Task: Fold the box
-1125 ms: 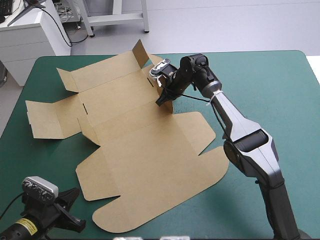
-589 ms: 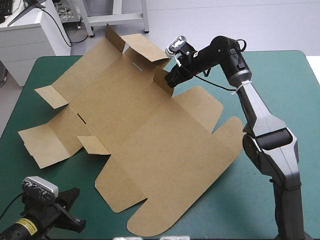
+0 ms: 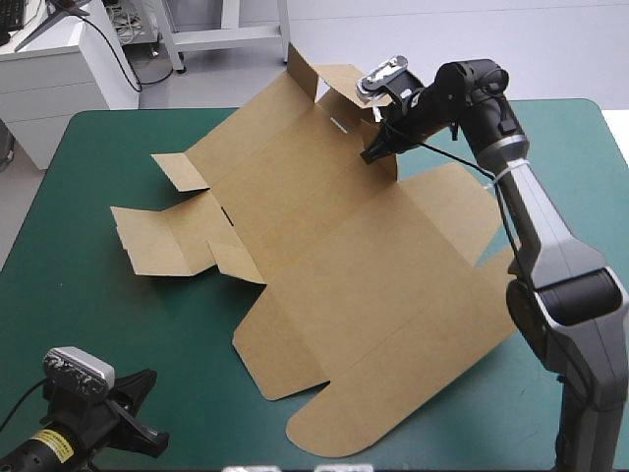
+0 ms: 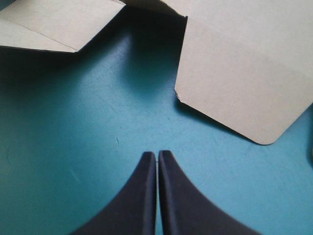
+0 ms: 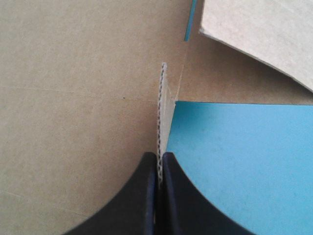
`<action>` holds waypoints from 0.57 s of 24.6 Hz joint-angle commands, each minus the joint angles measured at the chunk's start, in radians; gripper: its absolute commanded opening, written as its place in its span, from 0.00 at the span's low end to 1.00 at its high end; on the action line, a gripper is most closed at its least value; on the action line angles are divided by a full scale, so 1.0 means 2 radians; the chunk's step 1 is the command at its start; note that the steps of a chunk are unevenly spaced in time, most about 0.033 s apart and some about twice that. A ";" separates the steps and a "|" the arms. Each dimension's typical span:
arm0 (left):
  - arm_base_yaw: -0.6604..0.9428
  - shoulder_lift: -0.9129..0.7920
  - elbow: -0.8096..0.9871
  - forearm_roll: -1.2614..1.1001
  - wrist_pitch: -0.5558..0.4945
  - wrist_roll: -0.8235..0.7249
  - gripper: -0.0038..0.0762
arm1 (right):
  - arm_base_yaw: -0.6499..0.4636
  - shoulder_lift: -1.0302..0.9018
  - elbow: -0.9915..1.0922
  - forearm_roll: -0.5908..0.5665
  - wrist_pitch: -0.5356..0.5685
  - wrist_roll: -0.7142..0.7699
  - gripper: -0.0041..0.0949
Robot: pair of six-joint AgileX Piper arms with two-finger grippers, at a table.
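At the bench's (image 3: 88,324) near-left corner, the left claw (image 4: 157,154) is pressed together and empty. The brown box (image 3: 334,265) lies spread ahead of it. Farther off, the right claw (image 5: 159,155) pinches the box's far flap edge, holding that side raised.

Beyond your table (image 3: 69,295), with its teal-green cover and rounded far corners, you look onto a pale grey floor (image 3: 442,49) under even light. At the far left stands a white cabinet (image 3: 49,84) with drawer fronts. Something dark (image 3: 10,18) sits on top, possibly equipment, too cropped to tell. Beside the cabinet stand the legs and crossbar of a pale metal frame (image 3: 226,37).
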State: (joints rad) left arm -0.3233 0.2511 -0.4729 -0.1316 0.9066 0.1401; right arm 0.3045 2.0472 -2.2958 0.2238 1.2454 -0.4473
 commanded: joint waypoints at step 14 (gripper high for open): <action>-0.002 0.005 -0.012 -0.009 -0.030 -0.001 0.04 | -0.001 -0.096 0.225 -0.026 -0.033 -0.194 0.02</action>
State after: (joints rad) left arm -0.3233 0.2511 -0.4729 -0.1316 0.9066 0.1401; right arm 0.3036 1.9002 -1.8160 0.1379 1.2267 -0.7184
